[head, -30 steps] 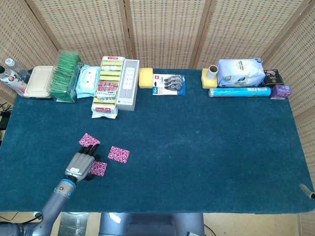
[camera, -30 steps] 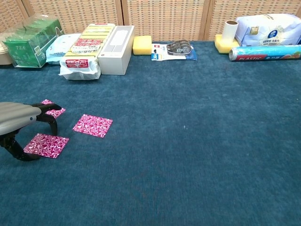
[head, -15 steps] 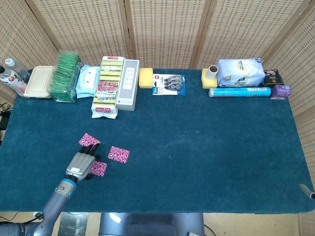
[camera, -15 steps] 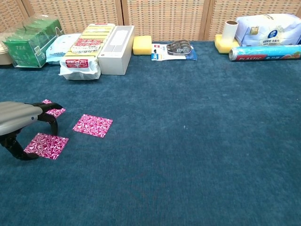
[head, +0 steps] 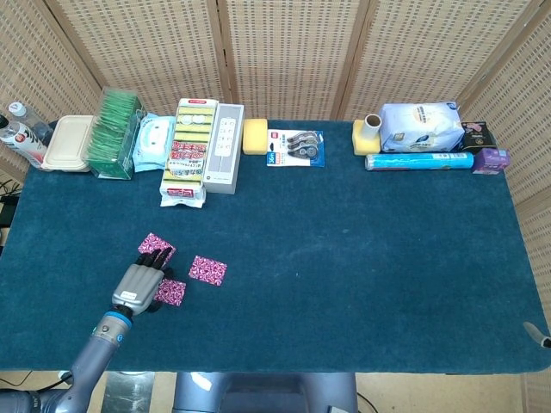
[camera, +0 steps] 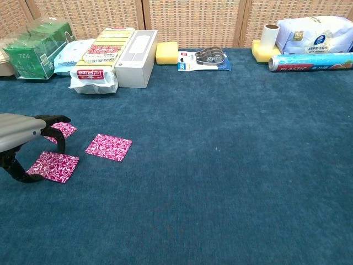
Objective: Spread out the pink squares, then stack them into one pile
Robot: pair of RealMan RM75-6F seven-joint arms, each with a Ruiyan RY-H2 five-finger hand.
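Three pink patterned squares lie apart on the blue cloth at the left front. The far one (head: 157, 247) (camera: 63, 130) and the right one (head: 207, 269) (camera: 108, 147) lie flat and free. My left hand (head: 140, 285) (camera: 25, 138) arches over the near square (head: 170, 292) (camera: 54, 166), with its thumb at the near left corner and a finger at the far edge, pinching it. Only a small grey tip shows at the table's right front corner (head: 538, 332), likely of my right hand; its state is hidden.
Along the table's back edge stand a green tea box (camera: 30, 48), a wipes pack (camera: 71, 55), sponge packs (camera: 99, 58), a white box (camera: 137, 58), a yellow sponge (camera: 166, 53), tape (camera: 205, 58) and a plastic-wrap roll (camera: 309, 61).
The left hand has moved slightly away from me toward the far square, and the near pink square has shifted with it. The other two squares have not moved.
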